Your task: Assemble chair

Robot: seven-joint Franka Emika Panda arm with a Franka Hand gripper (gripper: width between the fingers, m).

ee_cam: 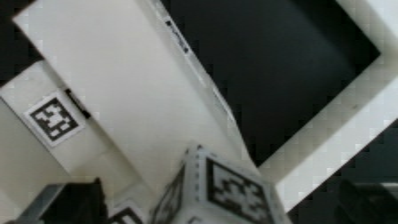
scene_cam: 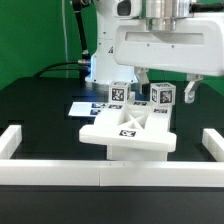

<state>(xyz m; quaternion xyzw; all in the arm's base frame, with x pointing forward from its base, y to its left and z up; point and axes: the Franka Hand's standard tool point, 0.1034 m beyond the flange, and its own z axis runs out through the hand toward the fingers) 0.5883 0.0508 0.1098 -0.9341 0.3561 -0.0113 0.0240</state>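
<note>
The chair (scene_cam: 128, 128) sits half built near the front of the black worktop (scene_cam: 40, 110), just behind the white border rail (scene_cam: 100, 178): a flat seat slab with two tagged posts (scene_cam: 118, 95) standing on it. The hand (scene_cam: 166, 92) hangs just above the exterior view's right post with its fingers spread wide, gripping nothing. The risk, I'd say, is in pulling away: a finger (scene_cam: 188, 93) looks very close to that post, and a sideways brush could tilt it or drag the whole slab toward the rail. The marker board (scene_cam: 85, 107) behind is safe.
</note>
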